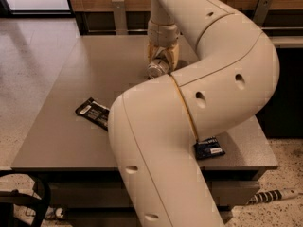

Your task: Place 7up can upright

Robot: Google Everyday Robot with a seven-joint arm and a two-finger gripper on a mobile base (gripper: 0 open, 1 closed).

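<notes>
The 7up can (155, 69) shows as a silver round end facing me, lying tilted rather than upright, at the far middle of the grey table (71, 126). My gripper (162, 59) comes down from above on the cream arm, and its tan fingers (173, 56) are closed around the can's body. I cannot tell whether the can touches the tabletop or hangs just above it. Most of the can's side is hidden by the fingers and the arm.
A flat black packet (93, 112) lies on the table's left part. A flat blue packet (209, 148) lies near the front right edge, partly under my arm (208, 79). The arm's big elbow covers the table's middle and right. A wooden panel with grey metal brackets stands behind the table.
</notes>
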